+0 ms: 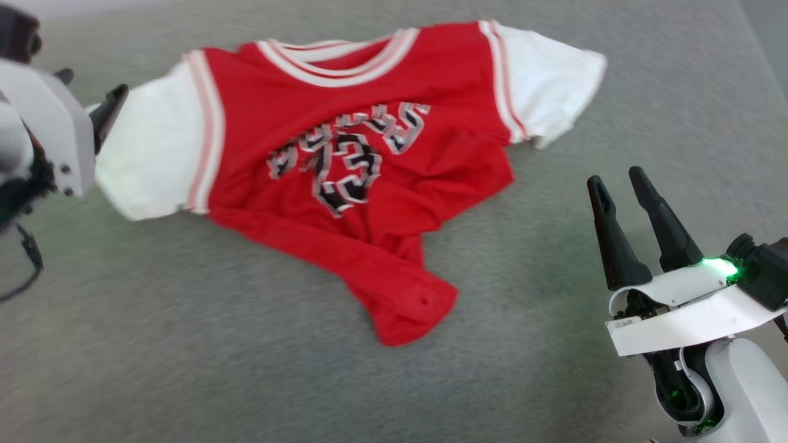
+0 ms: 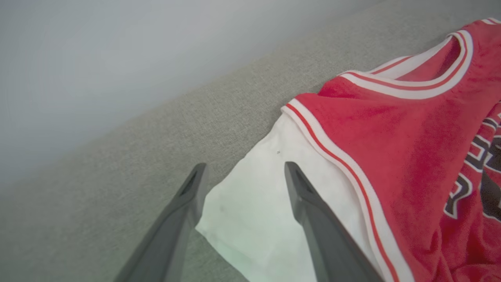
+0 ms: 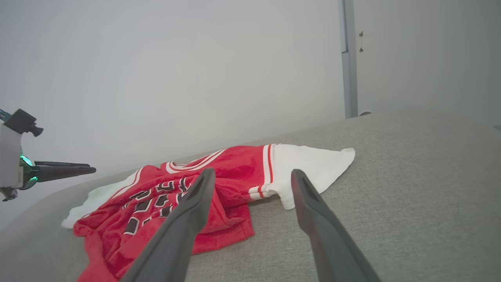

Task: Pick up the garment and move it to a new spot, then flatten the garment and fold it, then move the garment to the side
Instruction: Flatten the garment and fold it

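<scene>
Head view, nearest first: the right hand sits at the lower right over the grey fabric-covered worktop, its two dark fingers spread and holding nothing, clear of the cloth. The garment lies front-up on the worktop, partly spread. Its lower hem is bunched and twisted into a narrow tail pointing toward the robot. The black lettering, outlined in white, is creased and reads right way up from here. Beyond it lies the striped collar, on the far side. One white sleeve reaches to the right and lies flat. The other sleeve reaches to the left. Left wrist view: the left hand is open and empty, one finger over this sleeve's outer corner and the other over bare worktop; it is clear of the cloth. A pale wall rises behind the worktop.
</scene>
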